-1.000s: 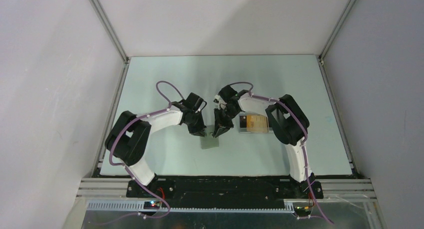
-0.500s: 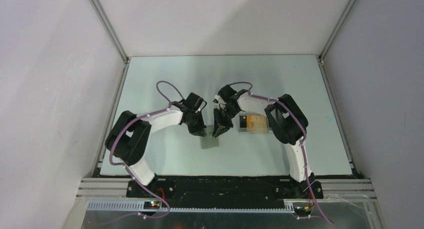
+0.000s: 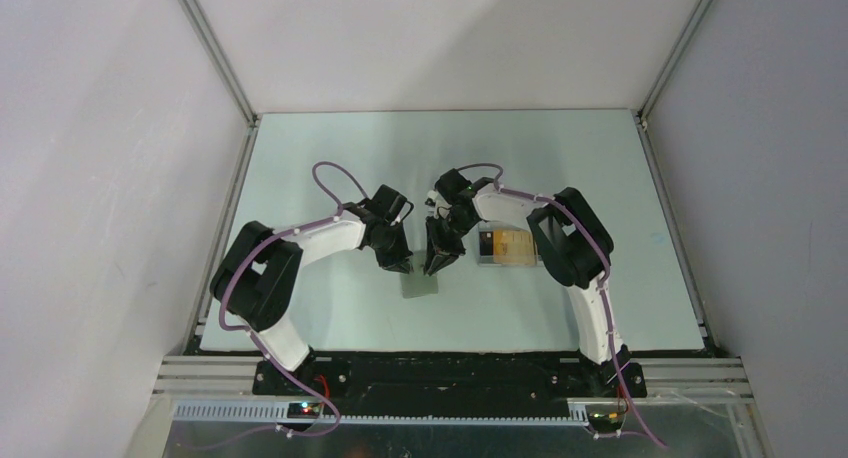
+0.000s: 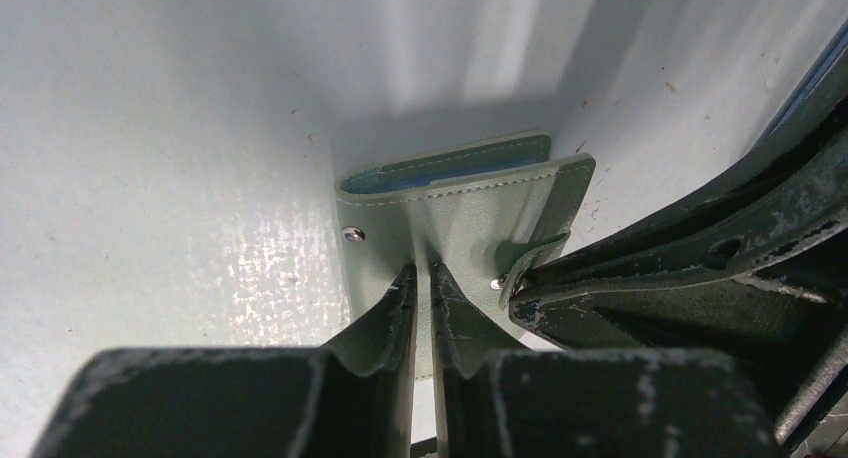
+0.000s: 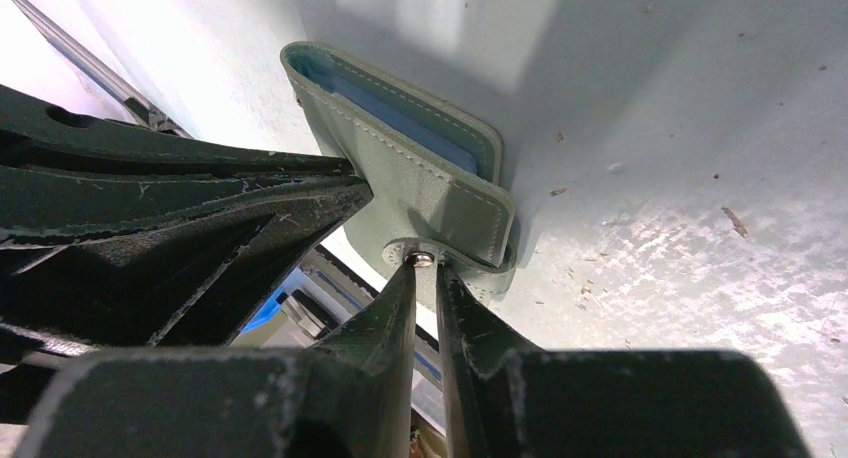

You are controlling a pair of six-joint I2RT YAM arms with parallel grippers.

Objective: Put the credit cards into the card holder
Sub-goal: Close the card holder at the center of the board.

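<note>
The card holder [image 4: 470, 213] sits on the table [image 3: 330, 158] about midway between its left and right edges and somewhat nearer the near edge than the far one; it is grey-green outside, and a bluish lining shows along the open top edge between its two panels; the left gripper [image 4: 422, 283] comes at it from the left side with its jaws drawn close together, its tips on the front panel, whose green material shows through the gap between the two fingers; the right gripper [image 5: 425, 273] comes from the right side, its jaws also narrow with only a thin slit between them, and its tips are at the snap tab [image 5: 455, 213], right against the small metal stud [image 5: 424, 259]; whether those tips actually pinch the tab or merely touch it cannot be told; the two grippers stand just beside one another over the card holder; the credit cards [image 3: 508, 244], orange-gold with a black part at their left end, lie in a clear tray [image 3: 505, 264] on the table to the right of the card holder, apart from it and partly under the right arm.
</note>
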